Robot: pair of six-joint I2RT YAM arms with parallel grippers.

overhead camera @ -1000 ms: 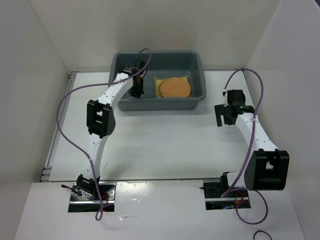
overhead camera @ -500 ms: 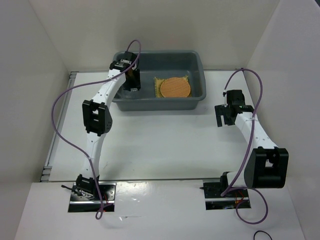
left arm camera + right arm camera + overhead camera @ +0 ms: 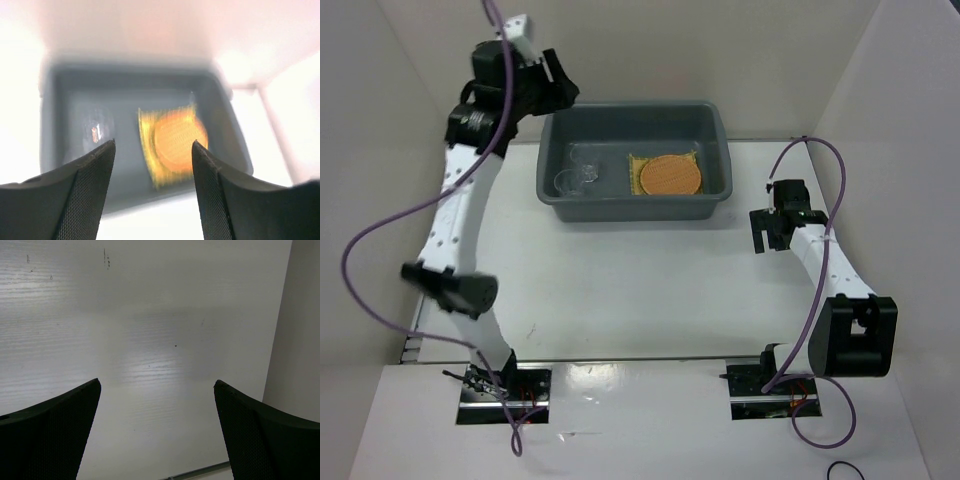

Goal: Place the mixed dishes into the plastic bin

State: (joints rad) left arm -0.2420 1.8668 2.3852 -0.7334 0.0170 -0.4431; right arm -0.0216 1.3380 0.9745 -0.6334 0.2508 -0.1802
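- As every dish we can find lies inside the bin (image 3: 718, 140), we judge the task to be at or near its end.
- Done: the orange mat (image 3: 670, 176) lies flat on the bin floor, right of centre. It rests on top of the yellow mat (image 3: 634, 166), whose corners show around it.
- Done: the cups (image 3: 575, 178) sit on the bin floor in the left half, apart from the mats.
- Left to do: we see no mat or cup on the table (image 3: 640, 285) in any view, so no further pick appears to be required. We would confirm this by checking the count below.
- Count, mats: one round orange and one square yellow. We find no round yellow mat. It may be hidden under the orange one, but we cannot tell.
- Count, cups: the top view suggests two clear outlines side by side. The wrist view is blurred and shows only one glint, so we put the count at one or two.
- Count, bins: one.
- Left gripper (image 3: 152, 144): raised high above the bin's left rear corner, jaws spread wide, nothing between them.
- Right gripper (image 3: 157, 385): over bare table to the right of the bin, well apart from it, jaws wide and empty.
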